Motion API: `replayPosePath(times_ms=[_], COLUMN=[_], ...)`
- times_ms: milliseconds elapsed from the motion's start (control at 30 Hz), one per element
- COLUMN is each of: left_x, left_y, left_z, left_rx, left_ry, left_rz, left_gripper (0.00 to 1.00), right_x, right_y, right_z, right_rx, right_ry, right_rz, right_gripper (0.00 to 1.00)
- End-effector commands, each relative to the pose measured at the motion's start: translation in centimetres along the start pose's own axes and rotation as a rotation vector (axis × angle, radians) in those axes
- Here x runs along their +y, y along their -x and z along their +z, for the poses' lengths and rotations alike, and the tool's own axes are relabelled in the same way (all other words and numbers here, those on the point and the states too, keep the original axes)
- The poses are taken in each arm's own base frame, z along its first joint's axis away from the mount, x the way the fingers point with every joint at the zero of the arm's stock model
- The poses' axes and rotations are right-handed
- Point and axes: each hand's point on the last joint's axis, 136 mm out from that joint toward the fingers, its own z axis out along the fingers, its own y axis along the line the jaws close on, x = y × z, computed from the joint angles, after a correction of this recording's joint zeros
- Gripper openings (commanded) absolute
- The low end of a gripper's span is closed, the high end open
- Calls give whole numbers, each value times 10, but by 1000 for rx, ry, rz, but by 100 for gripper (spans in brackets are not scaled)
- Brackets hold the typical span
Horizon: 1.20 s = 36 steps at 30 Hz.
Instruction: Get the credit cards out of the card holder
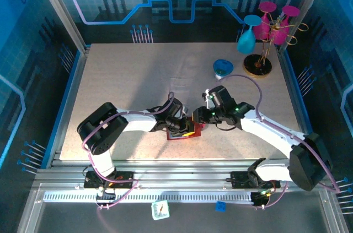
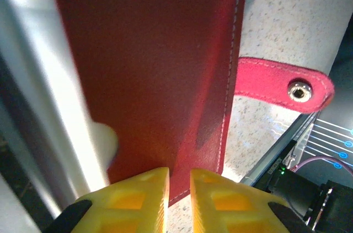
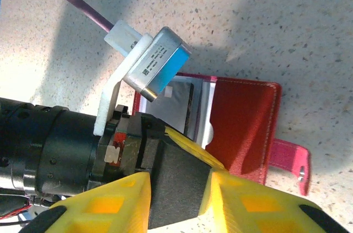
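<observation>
Wallet (image 3: 242,128) sits open on the table (image 2: 287,18), the left gripper's (image 2: 179,182) jaws part open over one flap's edge; the right gripper's (image 3: 177,191) jaws stand apart just beside it.

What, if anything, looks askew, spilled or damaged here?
Nothing spilled or damaged stands out. The red card holder lies open, its closing tab sticking out sideways. The left gripper is part open over one flap's edge, and the right gripper hovers open beside it. All of this fits the task.
</observation>
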Motion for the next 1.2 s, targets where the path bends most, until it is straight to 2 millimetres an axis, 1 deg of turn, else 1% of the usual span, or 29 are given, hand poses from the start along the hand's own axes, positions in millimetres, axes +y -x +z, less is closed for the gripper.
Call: replayPosePath(times_ms=[0, 167, 233, 333, 400, 500, 633, 733, 1000, 1100, 1167], left_x=[5, 4, 4, 5, 3, 2, -3, -3, 9, 17, 22], left_y=[-6, -8, -8, -7, -7, -5, -2, 0, 12, 15, 14], left_z=[-3, -13, -15, -17, -18, -24, -35, -46, -77, -80, -79], left_rx=[-1, -24, -29, -33, -36, -60, -91, -113, -217, -228, -215], left_ry=[18, 23, 26, 34, 31, 33, 32, 63, 159, 169, 172], left_rz=[6, 21, 22, 16, 16, 16, 25, 43, 64, 49, 36], left_gripper=[17, 19, 19, 19, 19, 19, 19, 19, 19, 18, 18], right_x=[3, -8, -9, -14, -14, -21, -32, -42, -58, -65, -65], right_y=[6, 11, 12, 6, 2, -5, -11, -17, -38, -41, -41], right_z=[2, 14, 20, 34, 42, 51, 56, 58, 59, 55, 54], right_rx=[20, 22, 36, 106, 147, 173, 193, 204, 247, 242, 232], right_ry=[13, 23, 50, 59, 72, 63, 28, -4, -40, -81, -76], right_rz=[30, 81, 92, 121, 126, 131, 129, 137, 149, 138, 134], right_gripper=[32, 26, 22, 14, 12, 11, 10, 10, 10, 10, 10])
